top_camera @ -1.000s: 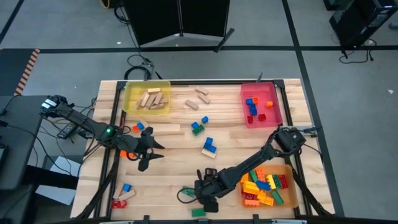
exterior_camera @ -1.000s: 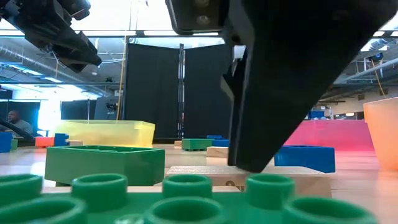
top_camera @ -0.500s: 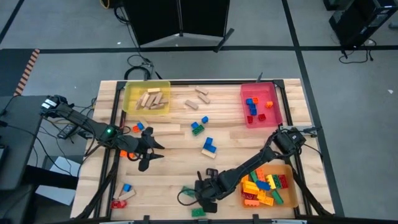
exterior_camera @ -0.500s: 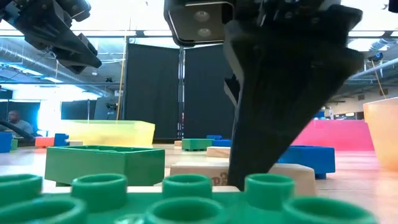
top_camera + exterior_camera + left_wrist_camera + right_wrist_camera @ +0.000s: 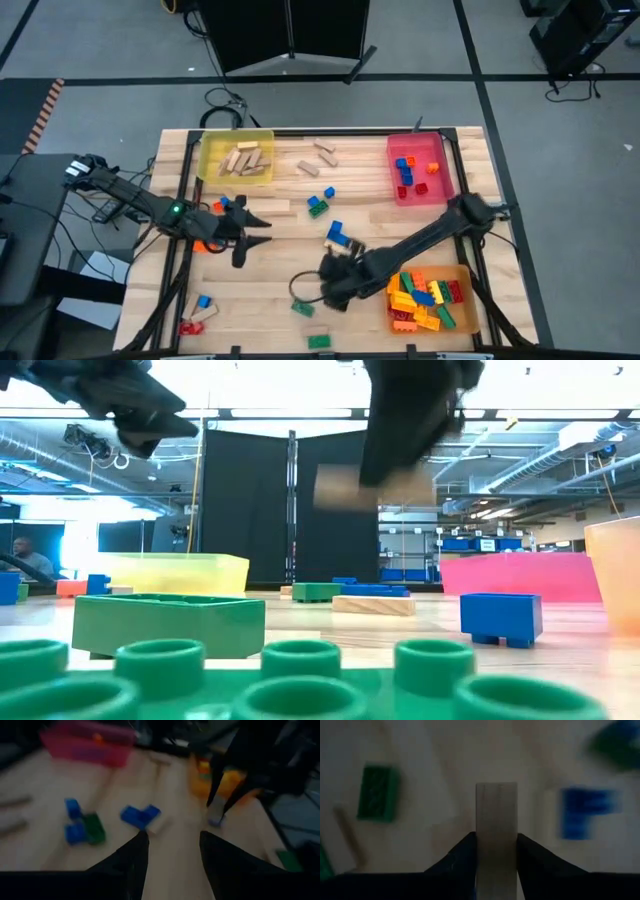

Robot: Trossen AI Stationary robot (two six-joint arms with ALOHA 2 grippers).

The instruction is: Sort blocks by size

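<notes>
tan wooden block (image 5: 496, 827) now off the table, pinched between shut right tool (image 5: 495, 851) fingers

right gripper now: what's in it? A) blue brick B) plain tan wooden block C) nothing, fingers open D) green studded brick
B: the right wrist view shows the right gripper shut on a plain tan wooden block, and the low view shows that block lifted clear of the table.

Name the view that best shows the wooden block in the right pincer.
Right wrist view: the wooden block fills the centre, clamped between both fingers. The low view shows it lifted off the table, partly covered. The high view hides it; the left wrist view blurs it.
</notes>
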